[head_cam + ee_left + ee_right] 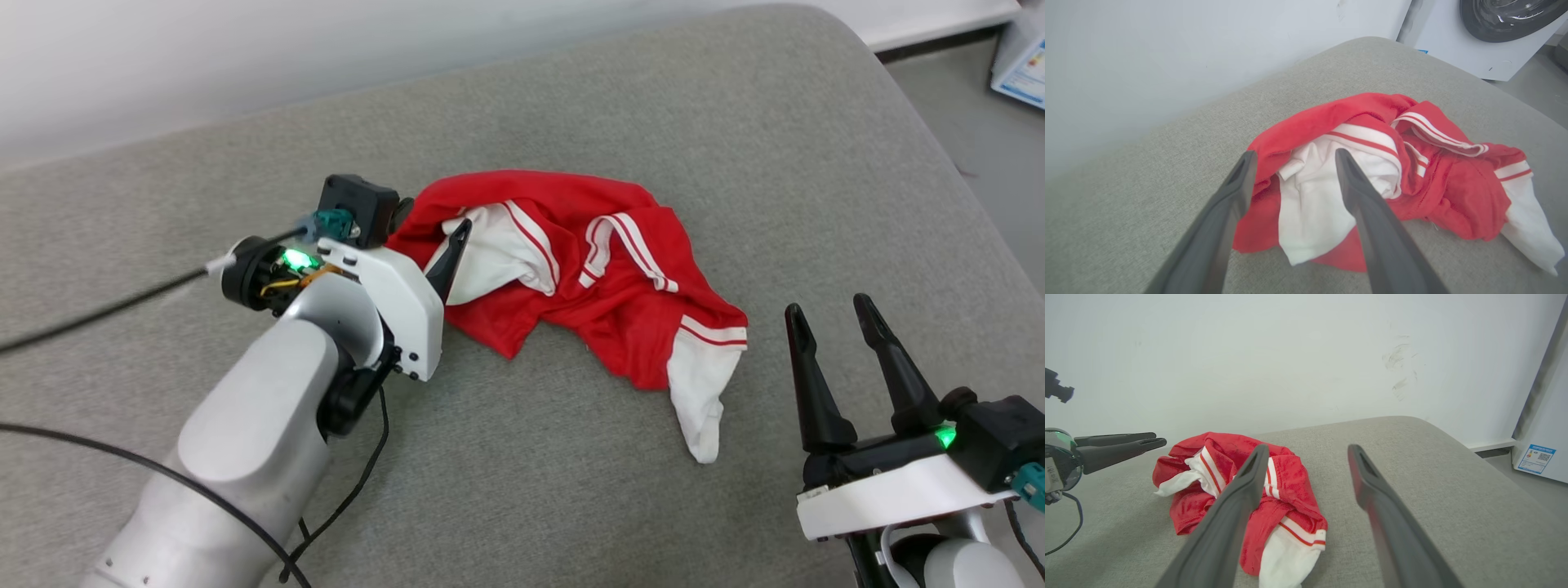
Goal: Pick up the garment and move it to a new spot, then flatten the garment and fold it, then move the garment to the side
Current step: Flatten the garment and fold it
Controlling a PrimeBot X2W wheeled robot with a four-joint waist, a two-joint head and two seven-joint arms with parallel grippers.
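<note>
Red T-shirt [604, 269] crumpled mid grey cushion [571, 106], white sleeve trailing toward 5 o'clock. Left gripper [434, 216] at its 9 o'clock edge, jaws spread, pinching nothing. Right gripper [829, 306] at 4 o'clock, apart, jaws spread, empty.

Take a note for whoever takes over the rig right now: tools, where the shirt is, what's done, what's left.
Left tool: open, at the shirt's left edge, holding nothing.
Right tool: open, right of the shirt, apart from it.
Shirt: crumpled heap on the grey cushion, one white sleeve trailing toward the robot.
Done: no flattening or folding yet; whether it sits at its new spot cannot be told.
Left: flatten, fold, move aside.
</note>
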